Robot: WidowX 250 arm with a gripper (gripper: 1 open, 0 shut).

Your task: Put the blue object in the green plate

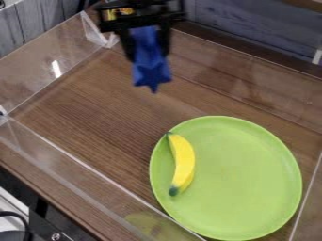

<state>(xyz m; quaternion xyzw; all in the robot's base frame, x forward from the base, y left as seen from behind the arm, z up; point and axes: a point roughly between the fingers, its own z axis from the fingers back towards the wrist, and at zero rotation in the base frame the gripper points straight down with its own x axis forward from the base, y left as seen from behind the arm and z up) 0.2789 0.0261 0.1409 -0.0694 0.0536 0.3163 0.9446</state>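
Note:
The blue object (150,58) hangs in the air above the wooden table, its long axis roughly vertical. My gripper (145,33) is at the top of the view, shut on the block's upper end, with its black fingers either side. The green plate (246,184) lies flat at the lower right, well below and to the right of the block. The block's lower tip sits up and to the left of the plate's rim.
A yellow banana (182,162) lies on the left part of the plate. Clear plastic walls (51,66) ring the table. A grey plank wall runs along the back.

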